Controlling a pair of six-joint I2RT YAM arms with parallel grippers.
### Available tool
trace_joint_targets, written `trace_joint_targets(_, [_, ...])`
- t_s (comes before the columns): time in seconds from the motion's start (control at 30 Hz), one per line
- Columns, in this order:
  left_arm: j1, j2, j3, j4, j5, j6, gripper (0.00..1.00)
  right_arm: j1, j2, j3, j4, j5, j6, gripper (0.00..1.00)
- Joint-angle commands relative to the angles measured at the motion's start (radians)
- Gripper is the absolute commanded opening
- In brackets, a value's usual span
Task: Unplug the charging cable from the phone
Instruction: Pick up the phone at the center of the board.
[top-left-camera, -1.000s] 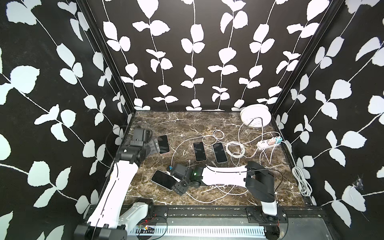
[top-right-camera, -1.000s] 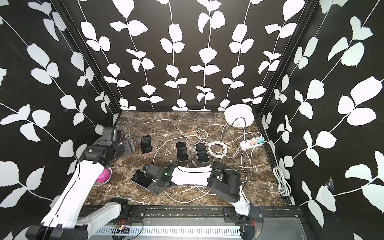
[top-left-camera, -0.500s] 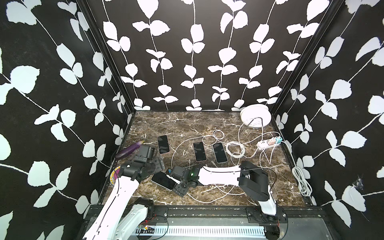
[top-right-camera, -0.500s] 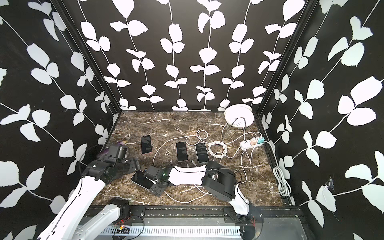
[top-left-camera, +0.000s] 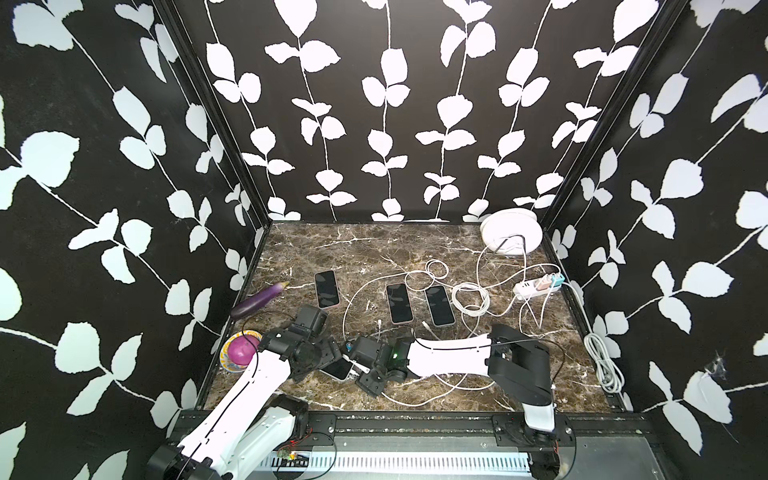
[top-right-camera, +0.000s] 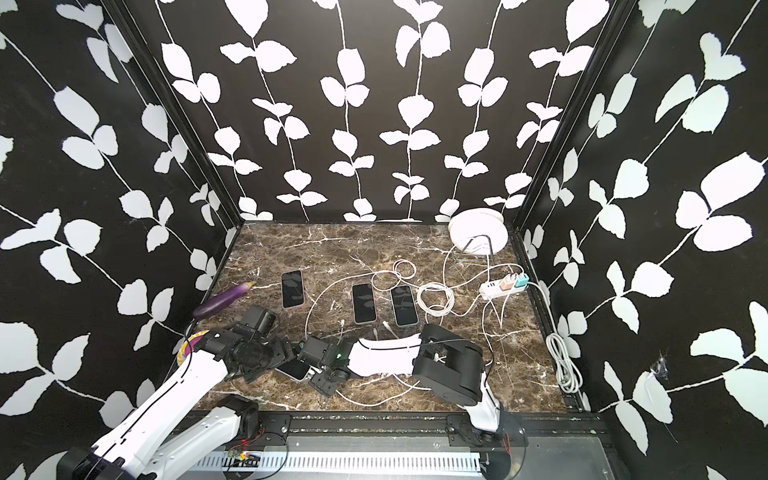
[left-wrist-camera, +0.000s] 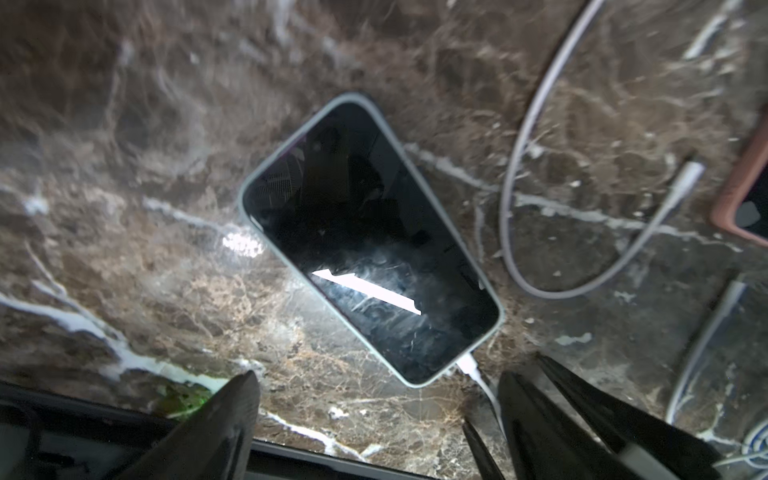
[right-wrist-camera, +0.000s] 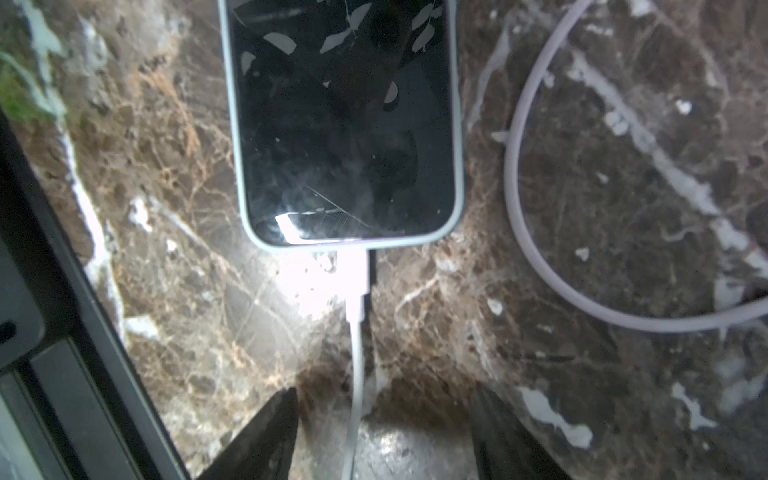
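Note:
A phone (left-wrist-camera: 365, 232) in a pale grey-green case lies face up near the front left of the marble table; both top views show part of it (top-left-camera: 338, 369) (top-right-camera: 293, 368) between the two arms. A white charging cable (right-wrist-camera: 356, 353) is plugged into its bottom edge by a white plug (right-wrist-camera: 355, 266). My right gripper (right-wrist-camera: 382, 395) is open and straddles the cable just behind the plug, with neither finger touching it. My left gripper (left-wrist-camera: 376, 399) is open and hovers low by the phone's plug end (top-left-camera: 330, 360).
Three more phones (top-left-camera: 326, 289) (top-left-camera: 399, 302) (top-left-camera: 439, 305) lie mid-table among loose white cables (top-left-camera: 469, 297). A power strip (top-left-camera: 538, 286) and a bundled cord (top-left-camera: 602, 361) sit at the right. An eggplant (top-left-camera: 259, 299) and a bowl (top-left-camera: 232, 361) are by the left wall.
My left arm has swung from the back left down and forward to the plugged phone. The right gripper's jaws have narrowed around the cable and it has moved slightly.

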Motion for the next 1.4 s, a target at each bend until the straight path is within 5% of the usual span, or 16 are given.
trace_joint_targets(0.0, [-0.005,0.080,-0.010,0.060,0.041,-0.093,0.94,0.010,-0.036,-0.032,0.039,-0.002,0.015,0.68])
trace_joint_targets(0.13, [-0.003,0.205,0.085,0.044,0.007,-0.111,0.91,0.010,-0.057,-0.067,0.084,0.025,0.016,0.71])
trace_joint_targets(0.27, [0.019,0.178,0.186,-0.030,-0.132,-0.109,0.95,0.008,-0.084,-0.046,0.116,0.019,-0.006,0.83])
trace_joint_targets(0.43, [0.042,0.199,0.154,-0.044,-0.047,-0.172,0.94,0.004,-0.078,-0.011,0.113,0.012,-0.022,0.84])
trace_joint_targets(0.53, [0.082,0.166,0.203,-0.085,-0.113,-0.159,0.95,0.004,-0.073,0.019,0.134,-0.017,-0.032,0.85])
trace_joint_targets(0.67, [0.245,0.147,0.430,-0.136,-0.192,-0.044,0.96,0.005,0.013,0.174,0.061,-0.032,-0.084,0.86])
trace_joint_targets(0.87, [0.262,0.163,0.755,-0.202,-0.329,0.054,0.96,0.002,0.176,0.384,-0.058,-0.029,-0.147,0.89])
trace_joint_targets(1.37, [0.263,0.060,0.720,-0.190,-0.255,0.107,0.97,0.002,0.400,0.703,-0.241,0.038,-0.192,0.89])
